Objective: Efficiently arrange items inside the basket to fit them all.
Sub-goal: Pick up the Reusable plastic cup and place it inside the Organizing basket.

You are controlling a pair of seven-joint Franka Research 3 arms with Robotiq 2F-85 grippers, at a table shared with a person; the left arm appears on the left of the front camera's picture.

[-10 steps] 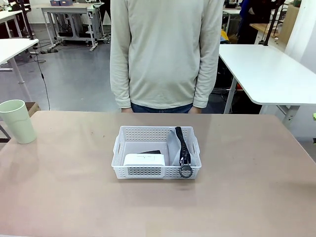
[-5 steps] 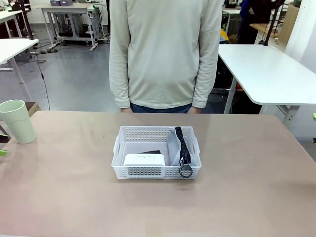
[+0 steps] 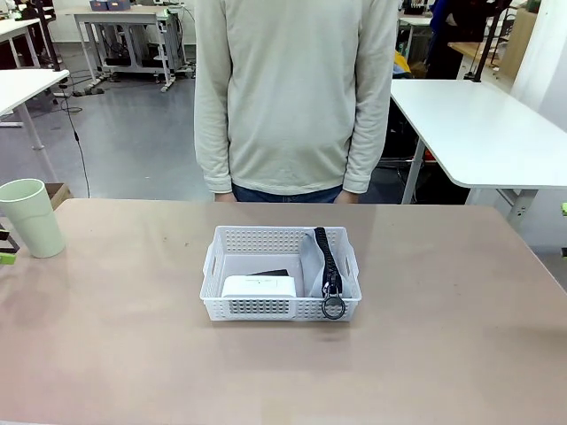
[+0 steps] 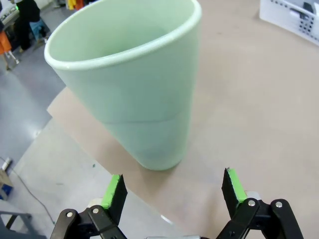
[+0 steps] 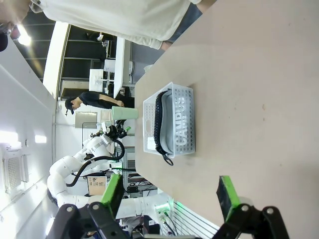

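Observation:
The pale green cup [image 3: 31, 217] stands upright at the table's far left, outside the basket [image 3: 266, 233]. The white lattice basket sits mid-table and holds a white box [image 3: 259, 286] at its front left, a black stapler [image 3: 268, 273] behind the box, and a grey pouch [image 3: 312, 266] on the right. The pouch's black strap and ring [image 3: 333, 307] hang over the front rim. My left gripper [image 4: 174, 191] is open, with the cup [image 4: 134, 89] just ahead of its green pads and between their lines. My right gripper [image 5: 169, 194] is open and empty, well back from the basket [image 5: 185, 119].
A person in a pale sweater [image 3: 297, 88] stands at the far table edge, arms hanging down. Bare tabletop [image 3: 443, 354] surrounds the basket. A corner of the basket [image 4: 294, 17] shows beyond the cup in the left wrist view. White tables stand in the background.
A green pad of my left gripper has come in at the picture's left edge and risen toward the cup. The basket and its contents have not moved.

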